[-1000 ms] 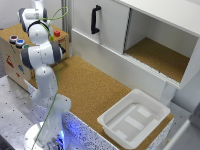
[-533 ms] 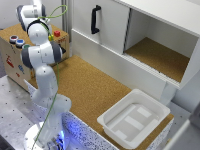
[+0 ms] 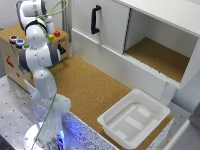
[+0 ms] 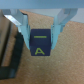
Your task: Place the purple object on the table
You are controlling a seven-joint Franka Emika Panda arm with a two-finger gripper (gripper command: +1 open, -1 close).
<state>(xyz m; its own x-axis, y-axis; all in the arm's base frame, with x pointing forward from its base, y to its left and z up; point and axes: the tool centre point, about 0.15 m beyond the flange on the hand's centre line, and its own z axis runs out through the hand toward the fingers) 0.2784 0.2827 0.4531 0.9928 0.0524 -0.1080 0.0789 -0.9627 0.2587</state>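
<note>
Across the middle of the exterior view runs the tabletop (image 3: 95, 92), a broad brown cork-textured surface with a white speckled front edge. Behind it stands a white cabinet (image 3: 150, 45); its door (image 3: 102, 27) with a black handle (image 3: 94, 19) is shut, and the compartment beside it has a cork floor. At the exterior view's left, a wooden box (image 3: 12, 55) sits against the tabletop's end, with coloured buttons (image 3: 20, 42) on its top. A white tray (image 3: 134, 119) rests at the tabletop's near corner toward the exterior view's right, well apart from the arm.

The white arm (image 3: 42, 65) rises from a base on a perforated metal plate (image 3: 15, 115) at the lower left, and folds back over the wooden box; a green cable (image 3: 54, 75) trails down along it. The gripper itself is hidden behind the arm in the exterior view.

In the wrist view, the gripper (image 4: 40, 44) has its fingers (image 4: 26, 34) closed on the purple object (image 4: 40, 43), a dark block with yellow markings, including a letter A. Cork surface shows beneath the block; whether it touches that surface cannot be told.

Compared with the earlier exterior frames, the arm's pose has changed somewhat; the tray and the cabinet look unchanged.
</note>
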